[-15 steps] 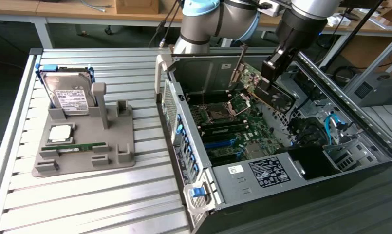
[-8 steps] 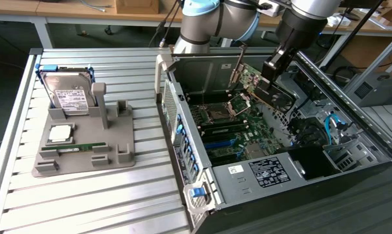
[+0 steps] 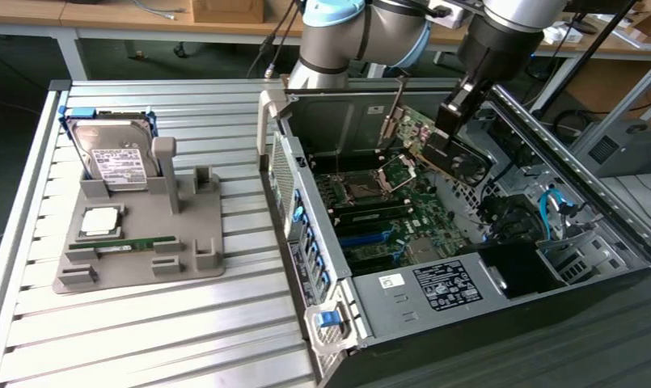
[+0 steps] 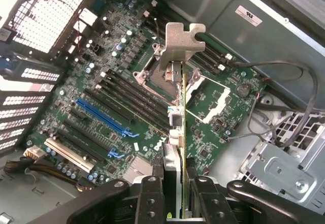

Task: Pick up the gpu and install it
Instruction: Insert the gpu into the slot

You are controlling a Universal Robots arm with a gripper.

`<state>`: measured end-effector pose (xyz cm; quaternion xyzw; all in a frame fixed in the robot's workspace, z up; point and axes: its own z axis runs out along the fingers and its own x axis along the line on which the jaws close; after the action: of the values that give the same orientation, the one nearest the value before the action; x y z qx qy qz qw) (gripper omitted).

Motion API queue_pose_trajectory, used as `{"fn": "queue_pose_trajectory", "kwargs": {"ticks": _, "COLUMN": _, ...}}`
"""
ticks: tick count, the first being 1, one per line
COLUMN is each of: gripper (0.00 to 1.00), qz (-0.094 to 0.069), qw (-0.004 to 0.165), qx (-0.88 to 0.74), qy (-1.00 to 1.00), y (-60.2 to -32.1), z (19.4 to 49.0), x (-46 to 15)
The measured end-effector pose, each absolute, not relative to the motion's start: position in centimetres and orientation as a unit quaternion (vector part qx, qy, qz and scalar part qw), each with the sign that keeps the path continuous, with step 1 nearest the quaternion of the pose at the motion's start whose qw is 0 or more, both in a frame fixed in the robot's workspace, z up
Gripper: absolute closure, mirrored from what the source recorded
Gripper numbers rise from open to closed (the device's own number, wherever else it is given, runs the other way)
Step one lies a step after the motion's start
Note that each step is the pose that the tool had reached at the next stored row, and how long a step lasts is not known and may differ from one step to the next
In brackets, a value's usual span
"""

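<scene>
Two fingers [image 4: 151, 198] of the gripper [image 4: 175, 182] are clamped on the gpu [image 4: 177, 107], one on each face of the card, which the wrist view shows edge-on with its pale metal bracket [image 4: 180, 41] at the far end. The card is held tilted in the air above the motherboard [image 4: 122, 97], inside the open computer case [image 3: 433, 303] (a long blue slot [image 4: 101, 117] lies off to one side). On the counter [image 3: 141, 339], toward the exterior view's left, a grey holder [image 3: 141, 271] carries a hard drive [image 3: 115, 158] and a RAM stick [image 3: 131, 243].

A ribbed metal table [image 3: 141, 339] stands before wooden workbenches [image 3: 88, 14] (cables [image 3: 158, 10] trailing across them) above a dark floor [image 3: 7, 105].
</scene>
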<state>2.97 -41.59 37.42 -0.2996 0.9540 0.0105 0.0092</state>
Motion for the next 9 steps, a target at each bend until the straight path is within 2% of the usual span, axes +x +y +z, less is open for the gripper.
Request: {"fn": "queue_pose_trajectory", "kwargs": {"ticks": 9, "gripper": 0.73, "qz": 0.011, "qw": 0.009, "qx": -0.323, "qy": 0.946, "y": -41.59, "z": 37.42, "x": 2.97}}
